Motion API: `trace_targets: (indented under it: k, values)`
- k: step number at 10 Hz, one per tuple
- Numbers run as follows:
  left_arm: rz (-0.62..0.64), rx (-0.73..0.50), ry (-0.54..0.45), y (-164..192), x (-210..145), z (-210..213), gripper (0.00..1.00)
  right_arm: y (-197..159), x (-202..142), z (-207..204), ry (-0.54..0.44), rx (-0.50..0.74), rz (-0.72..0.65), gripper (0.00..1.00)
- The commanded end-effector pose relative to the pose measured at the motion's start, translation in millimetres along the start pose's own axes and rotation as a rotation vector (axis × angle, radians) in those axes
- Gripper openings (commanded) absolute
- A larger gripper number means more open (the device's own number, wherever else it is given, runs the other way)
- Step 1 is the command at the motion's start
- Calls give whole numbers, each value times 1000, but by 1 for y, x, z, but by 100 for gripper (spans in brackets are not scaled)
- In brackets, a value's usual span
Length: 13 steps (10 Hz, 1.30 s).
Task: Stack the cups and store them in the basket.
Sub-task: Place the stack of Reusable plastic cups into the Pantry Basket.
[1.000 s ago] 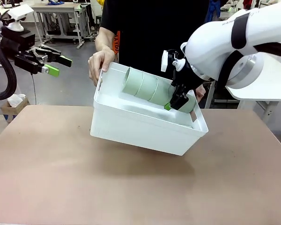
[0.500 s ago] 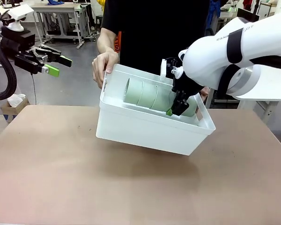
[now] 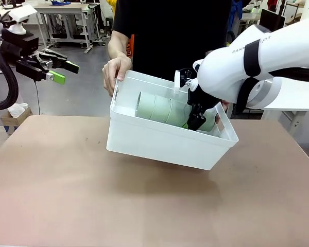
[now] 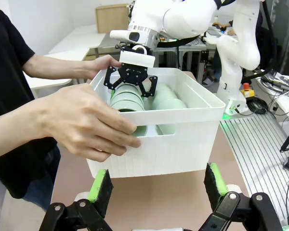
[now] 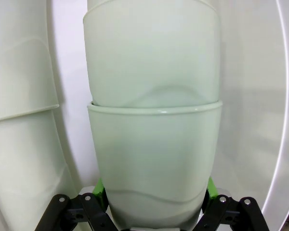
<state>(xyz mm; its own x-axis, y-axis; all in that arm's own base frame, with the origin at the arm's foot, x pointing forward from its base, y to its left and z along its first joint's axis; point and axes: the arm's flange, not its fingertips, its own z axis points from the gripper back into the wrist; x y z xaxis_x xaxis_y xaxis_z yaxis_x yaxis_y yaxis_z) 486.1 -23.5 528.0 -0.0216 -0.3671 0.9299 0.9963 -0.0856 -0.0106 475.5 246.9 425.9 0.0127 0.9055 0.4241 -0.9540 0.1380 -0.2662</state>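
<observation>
A person holds the white basket tilted above the table, one hand on its far left rim. A stack of pale green cups lies on its side inside. My right gripper reaches into the basket and is shut on the stack's right end. In the right wrist view its green pads press both sides of the cups. A second stack of cups lies beside the held stack. My left gripper hangs open, high at the left, far from the basket.
The brown table lies bare under the basket. The person stands at the far edge, with a hand gripping the basket's end handle. Workbenches and other equipment stand in the background.
The person has shifted the basket slightly right and made it a little more level. My right gripper has sunk deeper into it with the stack. The left arm has not moved.
</observation>
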Motion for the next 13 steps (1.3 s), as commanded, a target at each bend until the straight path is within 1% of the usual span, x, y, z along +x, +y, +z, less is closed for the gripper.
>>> trace_targets:
  k: [1,2,3,6,8,11,13]
  values:
    - [14,-4,12,-2,3,1,100,0,8,3,13,-28,-20,85]
    - [14,-4,12,-2,3,1,100,0,7,4,14,-26,-22,85]
    - [14,-4,12,-2,3,1,100,0,4,9,10,-23,-19,100]
    - [14,-4,12,-2,3,1,100,2,0,14,24,-49,-18,100]
    - [14,-4,12,-2,3,1,100,-2,-1,27,9,-51,-23,100]
    - [14,-4,12,-2,3,1,100,-24,-14,65,-78,-70,-79,100]
    - [14,-4,12,-2,3,1,100,-42,-23,77,-138,-67,-134,100]
